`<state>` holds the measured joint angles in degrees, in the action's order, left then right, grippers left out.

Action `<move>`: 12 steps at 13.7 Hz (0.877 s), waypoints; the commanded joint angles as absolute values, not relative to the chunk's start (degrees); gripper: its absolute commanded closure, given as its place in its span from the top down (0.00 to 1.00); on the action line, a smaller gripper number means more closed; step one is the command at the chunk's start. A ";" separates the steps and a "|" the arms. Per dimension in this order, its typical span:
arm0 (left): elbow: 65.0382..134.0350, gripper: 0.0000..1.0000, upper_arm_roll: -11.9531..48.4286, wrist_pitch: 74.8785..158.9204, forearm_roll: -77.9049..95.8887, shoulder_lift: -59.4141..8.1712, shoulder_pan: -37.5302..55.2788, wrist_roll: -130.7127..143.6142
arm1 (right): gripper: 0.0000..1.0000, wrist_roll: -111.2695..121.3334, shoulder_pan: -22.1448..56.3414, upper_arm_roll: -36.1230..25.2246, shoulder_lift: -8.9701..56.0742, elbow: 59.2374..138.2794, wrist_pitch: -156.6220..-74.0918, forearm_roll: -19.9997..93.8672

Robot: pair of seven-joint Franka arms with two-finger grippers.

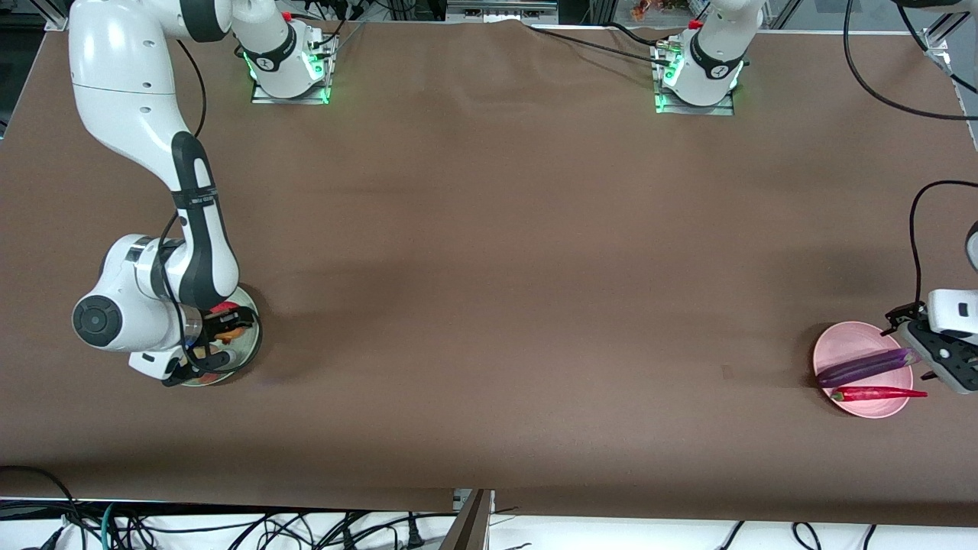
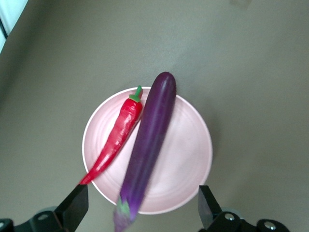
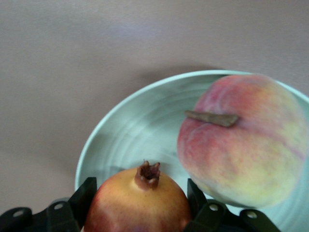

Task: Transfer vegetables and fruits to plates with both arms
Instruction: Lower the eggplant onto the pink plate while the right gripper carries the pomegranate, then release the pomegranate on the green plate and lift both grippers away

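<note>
The pale pink plate (image 1: pixel 834 344) lies at the left arm's end of the table. The purple eggplant (image 1: pixel 867 367) and the red chili pepper (image 1: pixel 879 394) lie side by side on it. My left gripper (image 1: pixel 913 344) hovers over the plate's edge, open and empty. In the left wrist view its fingers (image 2: pixel 77 205) stand wide either side of the eggplant's (image 2: pixel 147 145) stem end, beside the chili (image 2: pixel 118 137) on the plate (image 2: pixel 188 150). My right gripper (image 1: pixel 218 336) is low over the mint green plate (image 1: pixel 252 347). It is opening around the red-yellow fruit (image 3: pixel 140 203), beside the peach (image 3: pixel 241 145) lying in the plate (image 3: pixel 140 125).
The brown table (image 1: pixel 497 305) stretches bare between the two plates. Both arm bases (image 1: pixel 290 69) stand at the edge farthest from the front camera. Cables hang along the nearest edge.
</note>
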<state>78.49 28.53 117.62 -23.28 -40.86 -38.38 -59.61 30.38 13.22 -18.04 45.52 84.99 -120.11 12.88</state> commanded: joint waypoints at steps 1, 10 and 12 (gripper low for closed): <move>79.37 1.00 30.14 111.12 -21.80 -36.84 -37.09 -49.87 | 1.00 31.03 12.13 -17.14 44.13 83.68 -120.24 13.01; 78.75 1.00 46.13 90.18 -20.66 -23.47 -36.83 -8.48 | 1.00 15.31 12.66 -17.23 38.34 63.45 -93.62 15.56; 74.47 1.00 46.32 88.51 -15.68 -23.64 -36.65 -1.00 | 1.00 13.28 12.22 -16.27 31.24 70.18 -91.50 14.77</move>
